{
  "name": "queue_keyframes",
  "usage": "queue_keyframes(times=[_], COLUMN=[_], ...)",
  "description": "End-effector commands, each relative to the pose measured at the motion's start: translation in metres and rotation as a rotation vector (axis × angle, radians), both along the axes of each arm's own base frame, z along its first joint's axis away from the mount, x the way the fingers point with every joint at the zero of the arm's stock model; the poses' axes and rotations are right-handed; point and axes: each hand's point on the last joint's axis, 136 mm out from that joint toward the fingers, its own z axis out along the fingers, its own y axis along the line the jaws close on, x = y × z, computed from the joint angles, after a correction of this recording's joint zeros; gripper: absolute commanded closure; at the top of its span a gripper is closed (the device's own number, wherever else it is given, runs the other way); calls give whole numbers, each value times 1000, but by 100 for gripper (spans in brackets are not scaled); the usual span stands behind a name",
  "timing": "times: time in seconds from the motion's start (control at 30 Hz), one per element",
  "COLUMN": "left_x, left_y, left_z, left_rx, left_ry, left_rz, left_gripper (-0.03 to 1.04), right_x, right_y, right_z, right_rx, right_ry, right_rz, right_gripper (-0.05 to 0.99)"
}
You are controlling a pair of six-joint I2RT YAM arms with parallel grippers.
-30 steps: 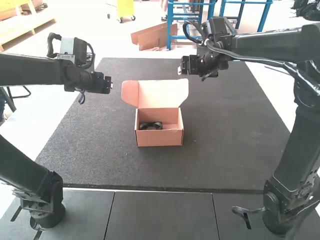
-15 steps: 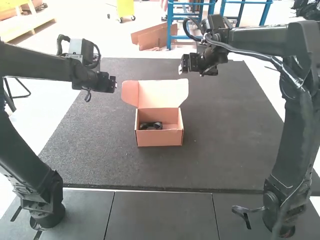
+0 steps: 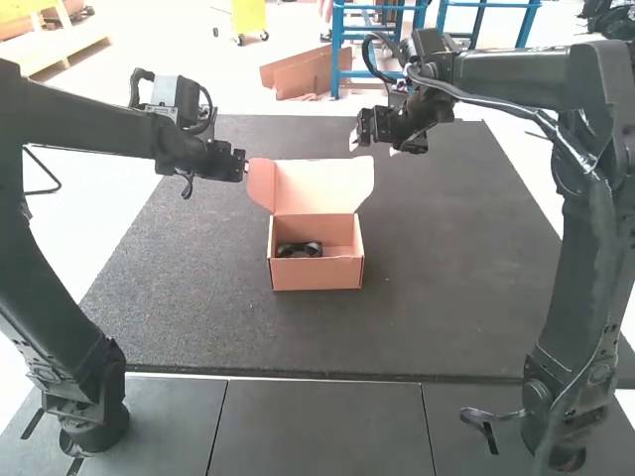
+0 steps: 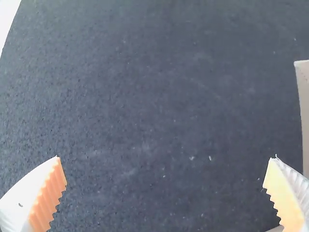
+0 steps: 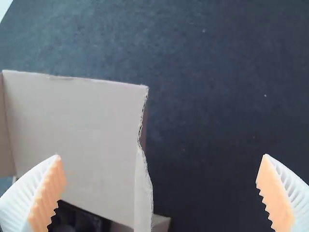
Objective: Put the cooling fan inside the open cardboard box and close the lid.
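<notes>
A small cardboard box (image 3: 316, 253) stands open at the middle of the black mat, its lid (image 3: 319, 185) upright behind it. The black cooling fan (image 3: 299, 248) lies inside the box. My left gripper (image 3: 234, 166) hovers just left of the lid's side flap (image 3: 260, 183), open; in the left wrist view its fingertips (image 4: 46, 193) are wide apart over bare mat, with the flap's edge (image 4: 302, 106) at the side. My right gripper (image 3: 382, 132) hangs open above the lid's right top corner. The right wrist view looks down on the lid (image 5: 77, 140), with the fan (image 5: 72, 220) glimpsed below.
The black mat (image 3: 446, 258) has free room on all sides of the box. Beyond its far edge lie flat cardboard pieces (image 3: 303, 71) and a blue frame (image 3: 382, 30) on the floor.
My left gripper has moved right, closing in on the lid's left flap. My right gripper has drifted slightly back and down near the lid's top right corner. The box and fan have not moved.
</notes>
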Motion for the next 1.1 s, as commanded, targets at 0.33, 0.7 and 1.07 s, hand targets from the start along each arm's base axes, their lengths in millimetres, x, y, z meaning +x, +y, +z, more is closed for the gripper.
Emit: queue_keyframes(times=[0.33, 0.7, 1.07], left_x=[6, 5, 3], left_y=[-27, -36, -35], left_z=[15, 12, 9], left_rx=[-46, -58, -63], left_ry=[-35, -25, -12], left_rz=[-76, -89, -84], left_gripper=[4, 4, 4], right_x=[0, -3, -3], right_y=[8, 15, 14], right_z=[1, -4, -7], right_rx=[46, 62, 57], right_ry=[64, 93, 95], right_rz=[29, 41, 43], right_gripper=[13, 31, 60])
